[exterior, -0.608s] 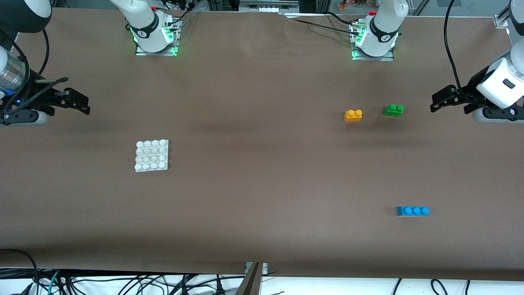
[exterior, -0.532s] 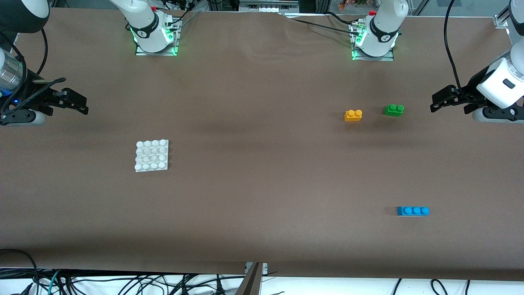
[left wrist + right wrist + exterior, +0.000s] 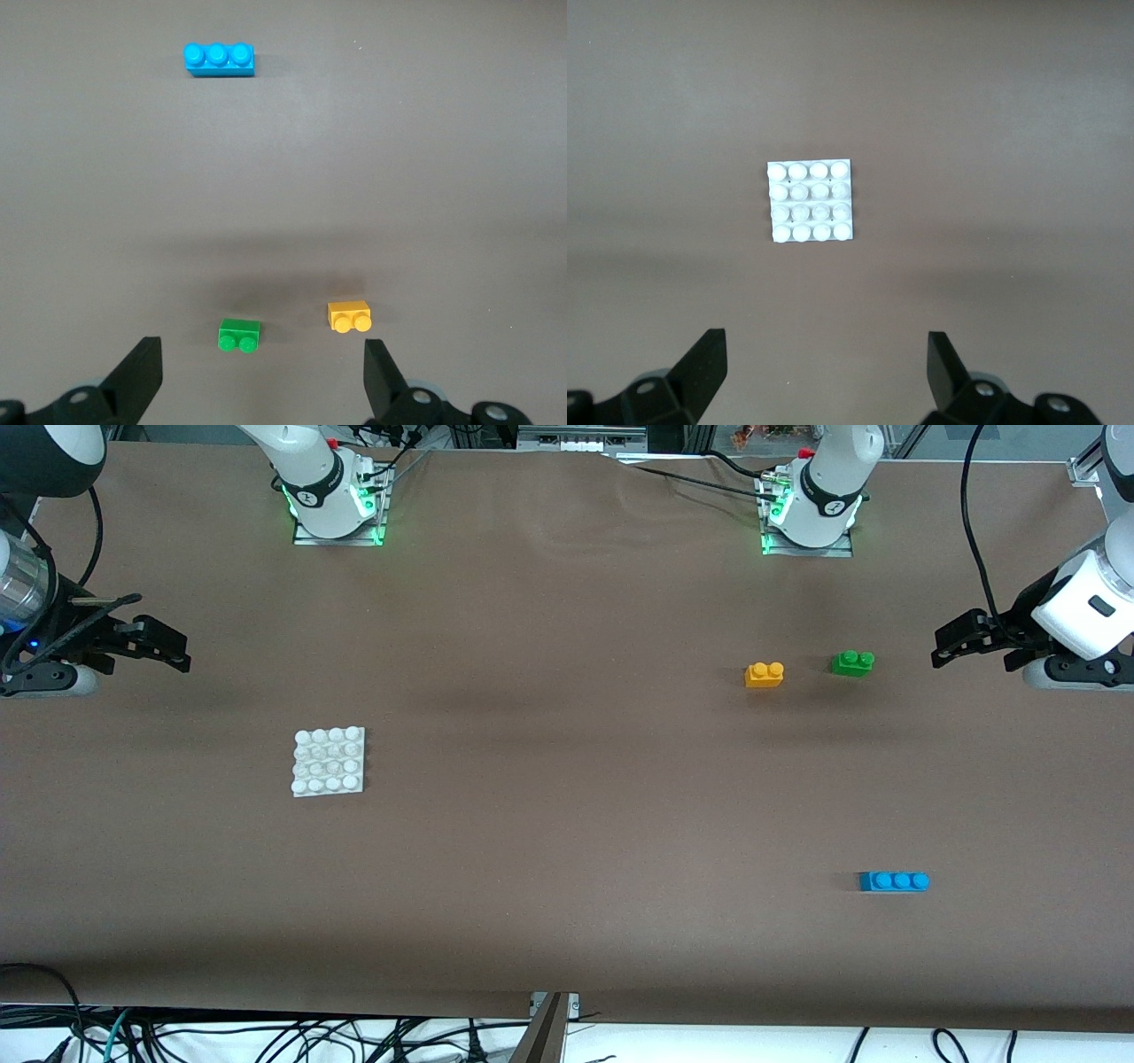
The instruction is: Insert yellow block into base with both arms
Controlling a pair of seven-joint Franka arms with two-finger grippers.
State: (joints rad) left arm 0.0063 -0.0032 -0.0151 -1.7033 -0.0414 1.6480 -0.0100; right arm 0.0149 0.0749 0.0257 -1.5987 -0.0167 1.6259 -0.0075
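Observation:
The yellow block [image 3: 764, 674] [image 3: 349, 316] lies studs up on the brown table, toward the left arm's end. The white studded base [image 3: 328, 761] [image 3: 810, 202] lies flat toward the right arm's end. My left gripper [image 3: 952, 642] [image 3: 261, 376] hangs open and empty over the table at its own end, apart from the block. My right gripper [image 3: 173, 651] [image 3: 824, 367] hangs open and empty over the table at the right arm's end, well clear of the base.
A green two-stud brick [image 3: 852, 662] [image 3: 239, 335] sits beside the yellow block, toward the left arm's end. A blue three-stud brick [image 3: 894, 881] [image 3: 220, 59] lies nearer the front camera. Both arm bases [image 3: 337, 505] stand along the table's back edge.
The right gripper has drawn back slightly toward its end of the table. The left arm and all bricks are unmoved.

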